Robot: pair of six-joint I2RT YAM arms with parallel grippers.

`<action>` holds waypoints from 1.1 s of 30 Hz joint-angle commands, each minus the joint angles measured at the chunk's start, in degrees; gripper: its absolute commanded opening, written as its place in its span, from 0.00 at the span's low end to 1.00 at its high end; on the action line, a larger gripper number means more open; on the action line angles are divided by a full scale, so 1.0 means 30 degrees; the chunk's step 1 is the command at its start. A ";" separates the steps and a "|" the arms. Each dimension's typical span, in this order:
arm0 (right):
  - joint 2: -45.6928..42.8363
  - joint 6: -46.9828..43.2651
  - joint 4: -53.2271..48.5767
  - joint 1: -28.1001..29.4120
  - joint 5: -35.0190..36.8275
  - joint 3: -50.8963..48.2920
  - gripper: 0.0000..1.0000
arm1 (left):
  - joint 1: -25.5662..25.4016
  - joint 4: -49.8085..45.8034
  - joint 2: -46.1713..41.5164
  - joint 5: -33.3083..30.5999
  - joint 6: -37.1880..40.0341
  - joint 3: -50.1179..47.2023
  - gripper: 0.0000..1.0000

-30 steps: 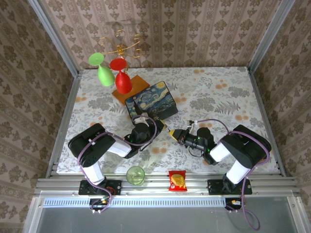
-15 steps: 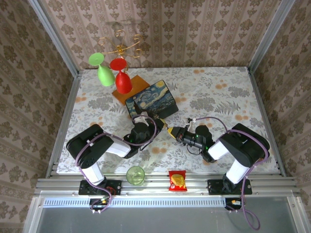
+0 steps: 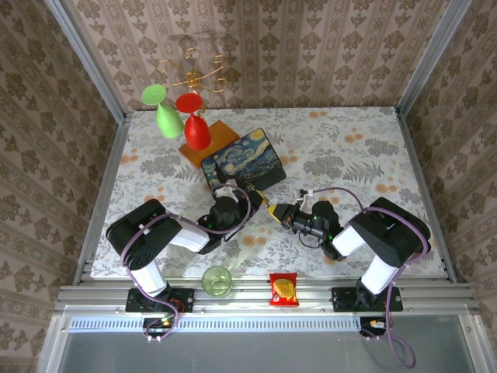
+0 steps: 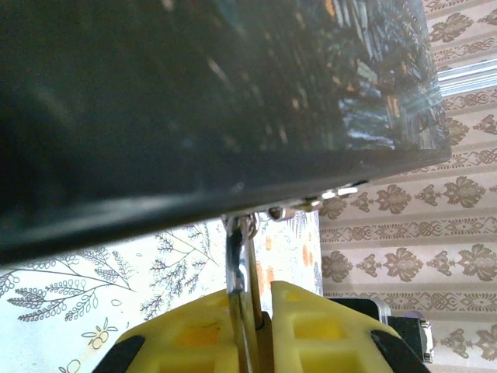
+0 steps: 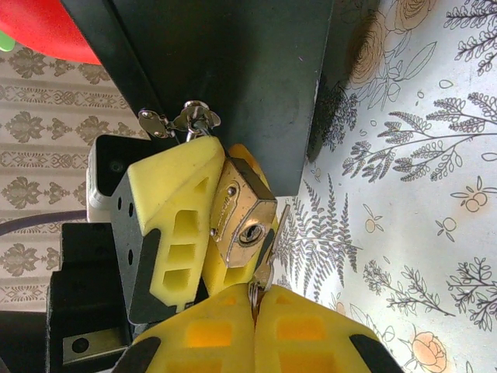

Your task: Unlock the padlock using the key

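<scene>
Brass padlock (image 5: 241,210) sits clamped in the left gripper (image 4: 250,318), its 2 yellow fingers closed on it just beside the metal hasp (image 5: 177,120) at the edge of the painted blue box (image 3: 242,162). Its keyhole faces the right gripper (image 5: 255,318), whose fingers are pressed together on the key (image 5: 272,241). The thin blade lies alongside the padlock's body, outside the keyhole.
</scene>
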 commanded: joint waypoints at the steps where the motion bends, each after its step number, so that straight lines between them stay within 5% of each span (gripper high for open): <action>1: 0.0115 -0.0536 0.0298 0.0066 -0.0013 0.0037 0.00 | -0.0154 0.2221 -0.0713 0.0113 -0.0434 0.0353 0.00; 27: -0.0827 -0.0826 0.0275 -0.0868 -0.1289 0.0094 0.00 | -0.0368 0.2801 -0.0432 0.0084 -0.0709 0.0236 0.00; 33: -0.0565 -0.4045 -0.0081 -0.2746 -0.5869 -0.0184 0.00 | -0.0449 0.2541 -0.0603 0.0187 -0.0530 0.0306 0.00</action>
